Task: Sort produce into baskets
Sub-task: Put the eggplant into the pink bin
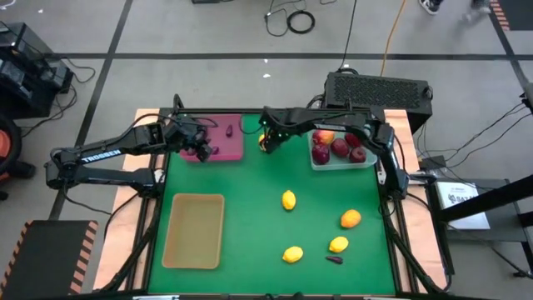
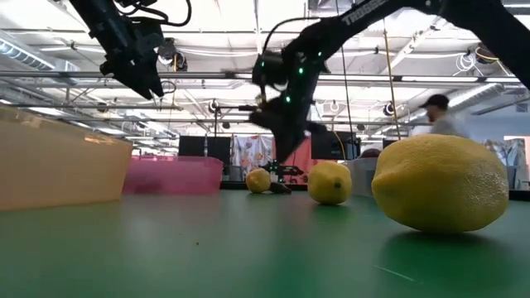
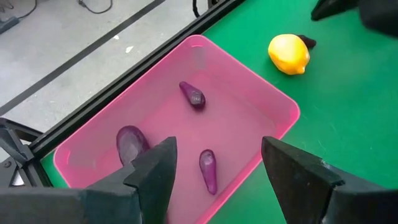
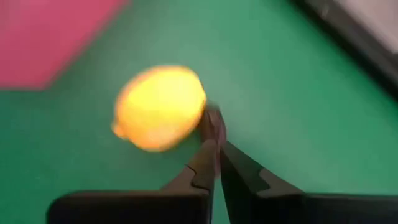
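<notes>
- We note three purple vegetables (image 3: 194, 96) lying in the maroon basket (image 1: 223, 138).
- Apples (image 1: 340, 148) fill the clear basket (image 1: 343, 164).
- Tan basket (image 1: 194, 231) (bare); lemons (image 1: 288, 200) scattered on the mat.

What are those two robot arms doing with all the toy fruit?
They are sorting it into trays. The left gripper hangs open over the pink tray, which holds three purple vegetables. The right gripper is shut near the table's far edge, its tips at a small dark purple piece beside a lemon. The clear tray holds red apples. The tan tray looks empty, and several yellow fruits, one orange fruit and a dark piece lie loose.
</notes>
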Motion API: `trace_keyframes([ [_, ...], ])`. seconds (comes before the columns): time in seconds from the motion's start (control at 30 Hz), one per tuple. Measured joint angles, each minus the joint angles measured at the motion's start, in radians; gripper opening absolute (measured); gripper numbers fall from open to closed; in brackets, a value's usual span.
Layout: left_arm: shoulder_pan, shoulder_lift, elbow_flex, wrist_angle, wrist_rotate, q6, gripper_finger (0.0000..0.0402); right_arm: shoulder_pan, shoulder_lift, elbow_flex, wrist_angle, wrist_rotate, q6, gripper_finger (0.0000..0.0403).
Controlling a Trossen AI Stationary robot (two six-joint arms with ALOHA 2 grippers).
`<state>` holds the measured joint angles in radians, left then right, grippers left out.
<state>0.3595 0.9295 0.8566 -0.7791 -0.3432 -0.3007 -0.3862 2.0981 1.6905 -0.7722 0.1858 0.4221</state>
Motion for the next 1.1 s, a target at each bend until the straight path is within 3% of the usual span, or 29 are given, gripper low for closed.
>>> trace_keyframes([
  [0.43, 0.0, 0.0, 0.0, 0.003, -0.006, 0.019, 0.0242, 0.094, -0.065, 0.001, 0.292, -0.073, 0.012, 0.0001],
  [0.67, 0.0, 0.0, 0.0, 0.002, 0.001, 0.019, 0.0242, 0.083, -0.058, 0.002, 0.162, -0.015, -0.005, 0.0008],
  [0.83, 0.0, 0.0, 0.0, 0.003, 0.001, 0.018, 0.0242, 0.027, -0.056, 0.002, 0.019, -0.029, -0.035, 0.0053],
  [1.1, 0.0, 0.0, 0.0, 0.009, 0.003, 0.013, 0.0242, -0.02, -0.03, 0.002, 0.009, -0.034, -0.019, 0.0154],
])
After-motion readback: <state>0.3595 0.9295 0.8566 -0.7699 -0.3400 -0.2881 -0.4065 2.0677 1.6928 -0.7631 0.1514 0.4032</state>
